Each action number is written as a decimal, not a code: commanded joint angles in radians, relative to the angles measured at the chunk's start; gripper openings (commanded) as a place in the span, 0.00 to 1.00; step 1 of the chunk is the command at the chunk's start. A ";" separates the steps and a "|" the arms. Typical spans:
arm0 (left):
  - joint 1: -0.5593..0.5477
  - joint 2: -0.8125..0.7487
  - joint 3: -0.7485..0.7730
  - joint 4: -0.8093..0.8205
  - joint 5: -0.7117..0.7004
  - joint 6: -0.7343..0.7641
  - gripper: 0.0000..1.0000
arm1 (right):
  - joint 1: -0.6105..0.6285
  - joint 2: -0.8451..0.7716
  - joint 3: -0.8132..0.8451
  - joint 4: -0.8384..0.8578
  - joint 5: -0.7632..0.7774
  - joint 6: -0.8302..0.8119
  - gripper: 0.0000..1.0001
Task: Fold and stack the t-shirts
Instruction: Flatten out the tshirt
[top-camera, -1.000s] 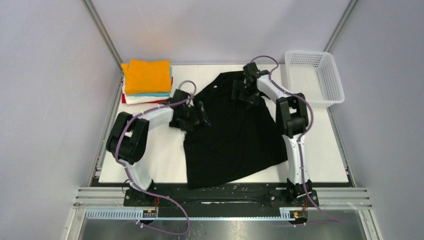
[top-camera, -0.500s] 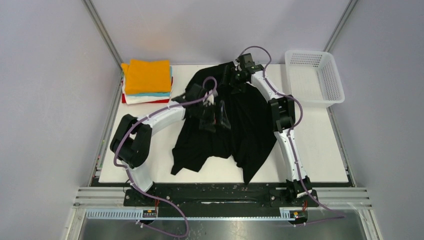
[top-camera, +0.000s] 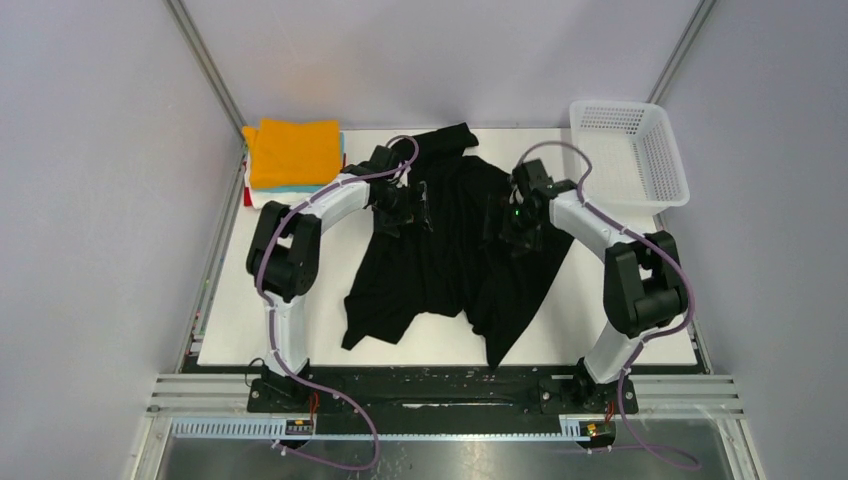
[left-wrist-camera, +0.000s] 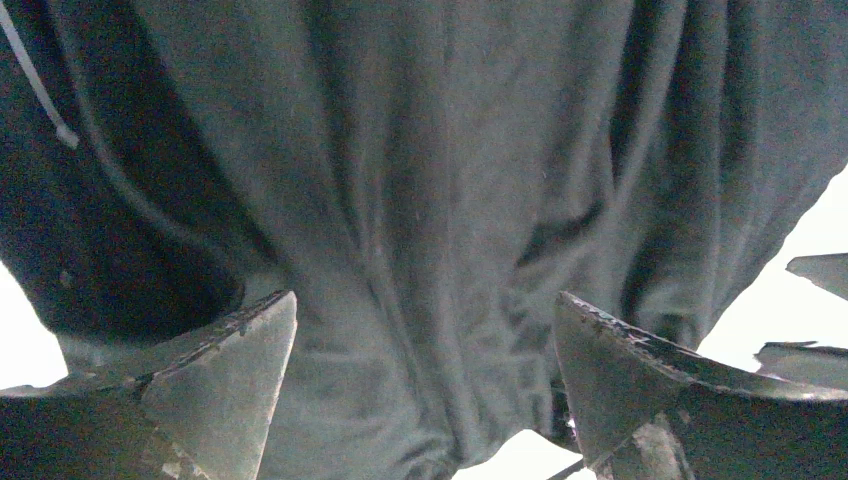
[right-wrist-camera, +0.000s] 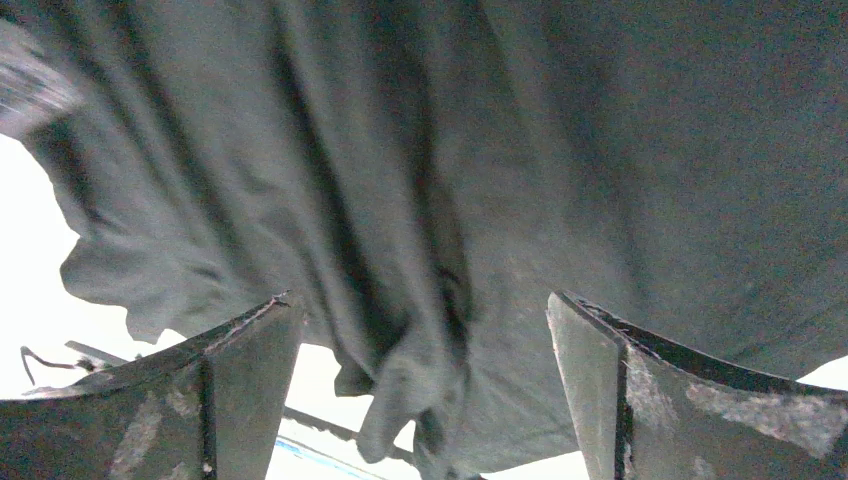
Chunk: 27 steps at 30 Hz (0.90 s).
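Observation:
The large black t-shirt (top-camera: 450, 260) lies bunched and wrinkled across the middle of the white table, one end near the back edge and the other near the front. My left gripper (top-camera: 404, 207) is over its left upper part, and its jaws stand wide open in the left wrist view (left-wrist-camera: 425, 300), with black cloth (left-wrist-camera: 420, 150) filling the view. My right gripper (top-camera: 508, 224) is over the shirt's right side, also wide open (right-wrist-camera: 418, 298), with folds of cloth (right-wrist-camera: 450, 150) between the fingers. The orange t-shirt (top-camera: 295, 150) tops a folded stack of teal, white and red shirts at the back left.
A white mesh basket (top-camera: 655, 190) stands at the back right corner. Bare white table (top-camera: 260, 310) shows left and right of the black shirt. Metal frame posts rise at both back corners.
The black shirt, flat a second ago, has been dragged towards the back and bunched up. Since half a second ago the right gripper has drawn back towards the front and the left has shifted back-left.

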 joint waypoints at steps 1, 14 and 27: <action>0.005 0.112 0.153 -0.074 -0.045 0.059 0.99 | 0.011 0.036 -0.110 -0.003 0.010 0.045 1.00; 0.271 0.208 0.227 -0.080 -0.104 0.061 0.99 | -0.145 0.338 0.175 -0.004 0.026 0.079 0.99; 0.347 0.060 0.221 -0.158 -0.414 0.023 0.99 | -0.174 0.503 0.632 -0.254 0.155 0.051 0.99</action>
